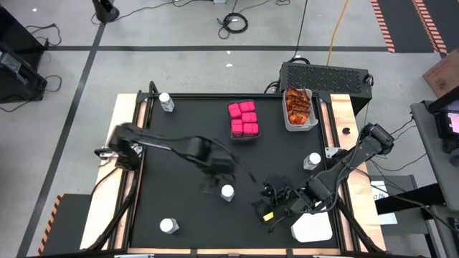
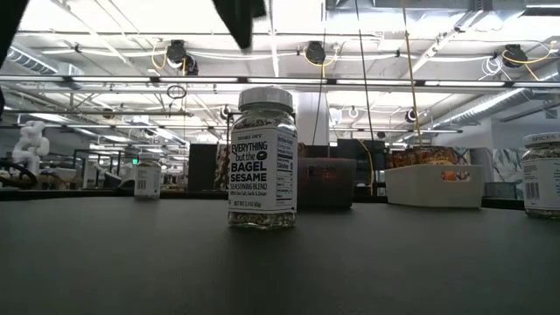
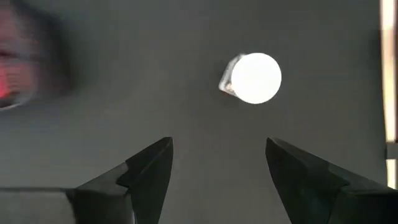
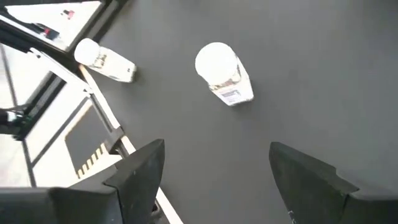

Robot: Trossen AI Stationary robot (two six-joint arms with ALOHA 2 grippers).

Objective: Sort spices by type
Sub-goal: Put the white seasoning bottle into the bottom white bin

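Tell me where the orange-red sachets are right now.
In the high view, the orange-red sachets lie in a white bin at the table's far right, right of the pink packs.

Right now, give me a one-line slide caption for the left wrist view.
Open left gripper hovers over the dark table, a white-lidded spice jar standing just ahead of its fingers.

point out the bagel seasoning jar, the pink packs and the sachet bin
bagel seasoning jar [image 2: 262, 157], low view, on its label
pink packs [image 1: 244, 119], high view, middle of the cluster
sachet bin [image 1: 286, 126], high view, on its white rim
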